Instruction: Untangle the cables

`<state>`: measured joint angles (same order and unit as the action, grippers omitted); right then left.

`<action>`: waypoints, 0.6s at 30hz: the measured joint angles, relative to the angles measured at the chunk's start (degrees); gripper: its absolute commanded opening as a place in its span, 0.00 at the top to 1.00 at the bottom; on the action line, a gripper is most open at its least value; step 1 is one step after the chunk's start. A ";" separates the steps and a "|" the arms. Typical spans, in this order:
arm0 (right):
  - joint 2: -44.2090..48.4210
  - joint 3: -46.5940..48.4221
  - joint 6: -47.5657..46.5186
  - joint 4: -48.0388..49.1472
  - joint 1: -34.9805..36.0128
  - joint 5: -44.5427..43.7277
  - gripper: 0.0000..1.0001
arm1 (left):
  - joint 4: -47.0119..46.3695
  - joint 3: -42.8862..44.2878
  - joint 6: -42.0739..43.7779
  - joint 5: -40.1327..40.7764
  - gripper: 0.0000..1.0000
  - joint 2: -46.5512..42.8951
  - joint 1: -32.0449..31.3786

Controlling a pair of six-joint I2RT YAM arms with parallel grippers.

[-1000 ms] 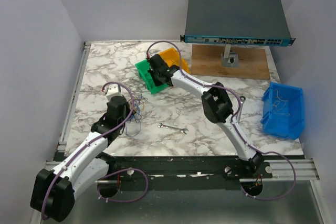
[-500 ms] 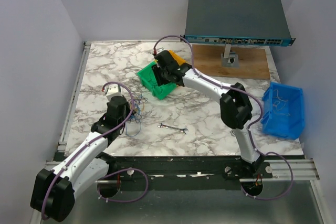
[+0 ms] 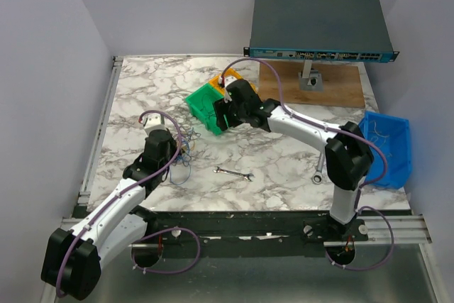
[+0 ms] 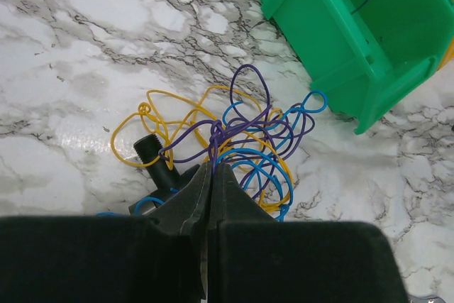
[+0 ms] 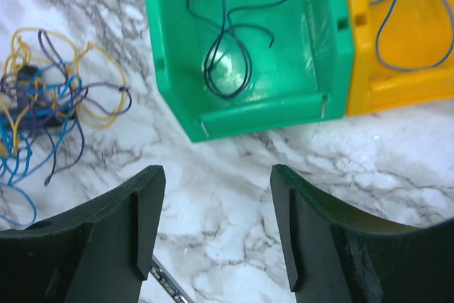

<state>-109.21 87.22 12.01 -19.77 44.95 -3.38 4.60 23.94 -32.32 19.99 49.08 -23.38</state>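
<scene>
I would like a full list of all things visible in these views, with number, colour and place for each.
cables: one tangle, blue, yellow and purple, left of the green bin
green bin: one, green, mid table
dark wire: one, inside the green bin
yellow bin: one, yellow, beside the green bin
blue wire: one, inside the yellow bin
blue bin: one, blue, right edge
wrenches: two, silver, near the front edge
switch: one, grey, raised at the back
board: one, brown, under the switch
table: one, white marble
left arm: one, white and black
right arm: one, white and black
left claw: black, shut on the cables
right claw: black, open, before the green bin
</scene>
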 measured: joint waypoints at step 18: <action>-14.93 5.55 2.95 9.90 0.37 2.86 0.38 | -1.11 0.00 0.81 -1.66 0.98 -0.02 0.02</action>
<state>-124.14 92.77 14.96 -9.87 45.32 -0.51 3.49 23.94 -31.51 18.33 49.06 -23.35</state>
